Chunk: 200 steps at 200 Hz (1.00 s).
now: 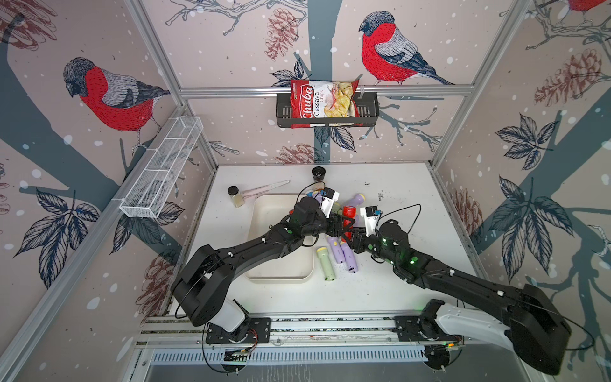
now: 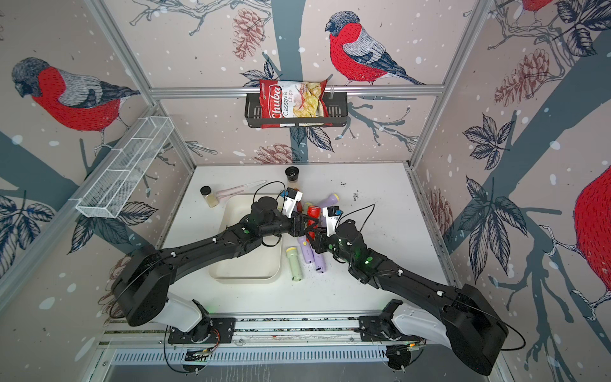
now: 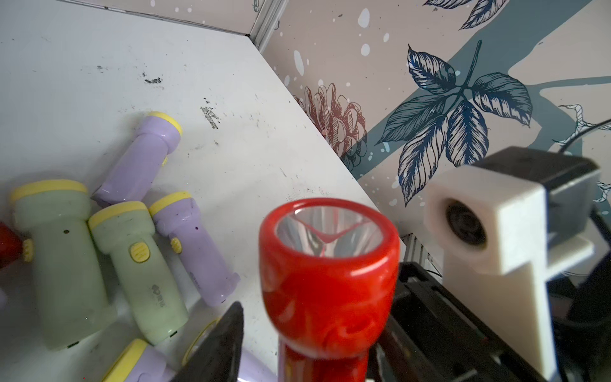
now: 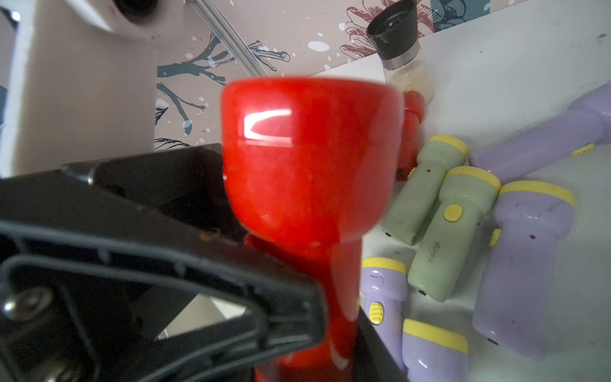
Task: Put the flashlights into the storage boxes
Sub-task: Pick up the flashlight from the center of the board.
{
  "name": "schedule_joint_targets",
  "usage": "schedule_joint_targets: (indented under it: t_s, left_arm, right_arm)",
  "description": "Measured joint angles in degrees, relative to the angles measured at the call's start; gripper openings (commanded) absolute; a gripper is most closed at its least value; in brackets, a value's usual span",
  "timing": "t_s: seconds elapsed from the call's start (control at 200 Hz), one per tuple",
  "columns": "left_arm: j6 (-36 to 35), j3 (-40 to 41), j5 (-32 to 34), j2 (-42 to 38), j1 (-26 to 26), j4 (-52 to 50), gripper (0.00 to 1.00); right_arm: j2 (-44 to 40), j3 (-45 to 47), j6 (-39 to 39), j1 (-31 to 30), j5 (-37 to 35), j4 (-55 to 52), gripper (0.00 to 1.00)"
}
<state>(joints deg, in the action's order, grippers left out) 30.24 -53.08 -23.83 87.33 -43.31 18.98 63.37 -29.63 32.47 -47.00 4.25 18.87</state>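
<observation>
The red flashlight [image 1: 348, 215] is held upright above the desk [image 1: 396, 287], head up, between the two arms and near the right side of the cream storage box [image 1: 281, 279], which lies under the left arm. The right fingers [image 4: 373, 350] are clamped on its handle. The left fingers [image 3: 215, 347] stand apart around the same handle, with a gap showing between that finger and the red plastic. The pale green flashlights [image 3: 62, 258] and lilac flashlights [image 3: 195, 244] lie heaped on the desk beside the box, outside it
</observation>
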Motion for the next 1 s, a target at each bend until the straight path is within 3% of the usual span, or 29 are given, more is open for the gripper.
schedule_joint_targets:
  t_s: [0.145, 0.54, 0.605, 0.72, 0.745, 0.755, 0.77, 1.001]
  left_arm:
    - [1.31, -0.20, 0.37, 0.63, -0.59, 0.02, 0.47]
    - [2.49, -1.11, 2.89, 0.50, -0.72, -2.56, 0.35]
    - [2.43, -1.11, 3.15, 0.28, -0.74, -3.04, 0.33]
    - [1.57, -1.11, 5.33, -0.04, -0.85, -3.37, 0.31]
    - [1.36, -1.11, 5.66, -0.13, -0.81, -3.45, 0.31]
    - [1.36, -1.11, 5.79, -0.13, -0.79, -3.48, 0.31]
    - [1.36, -1.11, 5.99, -0.17, -0.76, -3.56, 0.31]
    - [0.85, -1.11, 6.45, -2.25, 2.95, -8.96, 0.31]
  right_arm:
    - [1.25, -1.27, -1.55, -1.99, -2.54, -2.45, 0.32]
    - [3.74, -3.80, -4.44, -4.02, -8.90, -5.11, 0.37]
    - [3.82, -3.89, -4.46, -4.09, -9.11, -5.22, 0.43]
    - [3.82, -3.93, -3.96, -4.31, -9.29, -5.35, 0.64]
    - [3.80, -3.93, -3.96, -4.33, -9.01, -5.44, 0.74]
    - [3.78, -3.93, -3.96, -4.33, -8.94, -5.44, 0.91]
    - [3.78, -3.93, -3.96, -4.33, -8.87, -5.44, 1.00]
    - [3.32, -4.61, -4.24, -4.26, -9.49, -5.66, 0.99]
